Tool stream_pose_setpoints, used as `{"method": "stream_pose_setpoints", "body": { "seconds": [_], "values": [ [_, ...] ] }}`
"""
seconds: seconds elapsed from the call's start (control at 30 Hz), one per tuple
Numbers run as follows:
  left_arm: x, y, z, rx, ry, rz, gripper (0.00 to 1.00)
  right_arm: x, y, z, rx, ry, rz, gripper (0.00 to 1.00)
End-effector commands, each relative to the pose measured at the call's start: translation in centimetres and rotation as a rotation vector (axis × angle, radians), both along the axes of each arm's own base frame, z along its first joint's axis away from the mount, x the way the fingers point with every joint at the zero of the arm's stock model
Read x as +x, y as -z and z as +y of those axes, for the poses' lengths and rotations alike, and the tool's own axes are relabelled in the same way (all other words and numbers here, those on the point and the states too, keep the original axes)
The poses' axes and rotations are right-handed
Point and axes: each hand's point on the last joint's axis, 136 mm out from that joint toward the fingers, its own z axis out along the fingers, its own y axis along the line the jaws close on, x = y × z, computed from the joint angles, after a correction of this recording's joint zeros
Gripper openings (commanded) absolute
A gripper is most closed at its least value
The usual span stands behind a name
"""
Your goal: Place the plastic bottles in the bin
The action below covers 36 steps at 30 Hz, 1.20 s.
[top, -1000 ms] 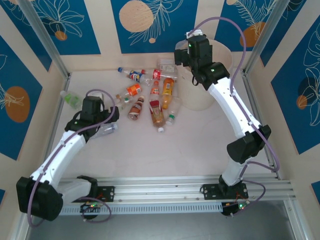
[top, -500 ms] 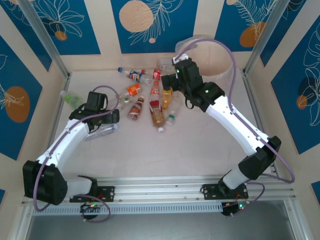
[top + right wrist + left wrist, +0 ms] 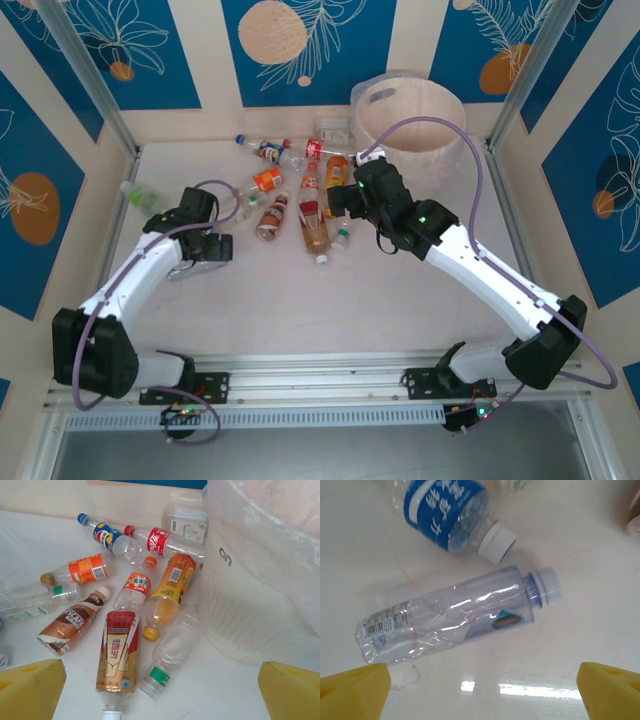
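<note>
Nearest the near edge, over the left half of the pale tabletop (image 3: 400, 290), the left pincer (image 3: 483, 690) hangs with its yellow pads (image 3: 355, 690) spread wide and nothing between them. Below it a clear bottle (image 3: 450, 620) with a pale cap lies on its side, and a blue-labelled bottle (image 3: 445, 510) lies just beyond.

Toward the middle, the right pincer (image 3: 162, 682) is also wide apart and empty, poised at the near end of the scatter of plastic bottles (image 3: 300, 190). Closest to it lie a red-and-gold-labelled bottle (image 3: 117, 655) and a clear green-capped bottle (image 3: 172, 652), side by side. Behind these are a brown-labelled bottle (image 3: 70, 625), a slim orange-capped bottle (image 3: 135, 587) and a bottle of orange drink (image 3: 167, 595). Farther back, near the far edge, lie a blue-capped cola bottle (image 3: 107, 535) and a red-labelled one (image 3: 155, 540).

The bin (image 3: 250, 600), cream-white with a clear liner, stands upright in the far right corner, just beside the orange drink bottle.
</note>
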Motion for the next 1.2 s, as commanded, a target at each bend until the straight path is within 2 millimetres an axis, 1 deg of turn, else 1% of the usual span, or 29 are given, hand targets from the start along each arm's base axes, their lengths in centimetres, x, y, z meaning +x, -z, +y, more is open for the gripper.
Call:
{"method": "stream_pose_setpoints", "body": {
  "seconds": [0.0, 0.13, 0.23, 0.3, 0.33, 0.4, 0.5, 0.57, 0.67, 0.8, 0.87, 0.93, 1.07, 1.17],
  "values": [
    [-0.7, 0.8, 0.8, 0.050, 0.038, 0.078, 0.99, -0.4, -1.4, -0.2, 0.068, 0.023, -0.040, 0.99],
    [0.5, 1.3, 0.2, 0.089, 0.166, 0.131, 1.00, -0.3, -1.6, -0.7, 0.057, 0.040, -0.057, 0.99],
    [0.6, 1.5, 0.0, 0.133, 0.319, 0.224, 1.00, -0.3, -1.7, -0.9, 0.054, 0.044, -0.064, 0.99],
    [0.4, 1.3, 0.7, 0.206, 0.419, 0.281, 1.00, -0.4, -1.8, -1.0, 0.048, 0.045, -0.067, 0.99],
    [0.5, 1.0, 1.0, 0.234, 0.450, 0.286, 1.00, -0.4, -1.9, -1.1, 0.045, 0.045, -0.070, 0.99],
    [0.6, 0.5, 0.7, 0.246, 0.565, 0.269, 1.00, -0.6, -2.0, -1.5, 0.034, 0.049, -0.072, 0.99],
    [0.6, 0.4, -0.1, 0.248, 0.709, 0.236, 1.00, -0.9, -2.1, -2.1, 0.027, 0.062, -0.079, 0.99],
    [0.7, 0.4, -0.2, 0.237, 0.752, 0.237, 1.00, -1.1, -2.1, -2.5, 0.033, 0.072, -0.084, 0.99],
    [0.9, 1.6, 0.9, 0.226, 0.751, 0.283, 1.00, -1.3, -2.0, -2.8, 0.041, 0.080, -0.088, 0.99],
    [0.0, 4.0, 2.8, 0.242, 0.732, 0.432, 1.00, -1.4, -1.9, -2.9, 0.036, 0.078, -0.087, 0.99],
    [-0.3, 4.7, 3.5, 0.255, 0.716, 0.469, 0.98, -1.4, -1.8, -2.9, 0.029, 0.079, -0.084, 0.99],
    [-0.2, 4.8, 3.8, 0.251, 0.704, 0.467, 0.98, -1.3, -1.5, -2.8, 0.021, 0.076, -0.078, 0.99],
    [0.8, 4.8, 3.7, 0.247, 0.692, 0.424, 0.95, -1.2, -0.8, -2.7, 0.004, 0.074, -0.062, 0.99],
    [0.8, 5.4, 3.9, 0.235, 0.680, 0.435, 0.93, -1.2, -0.6, -2.8, 0.001, 0.077, -0.059, 0.99]
  ]
}}
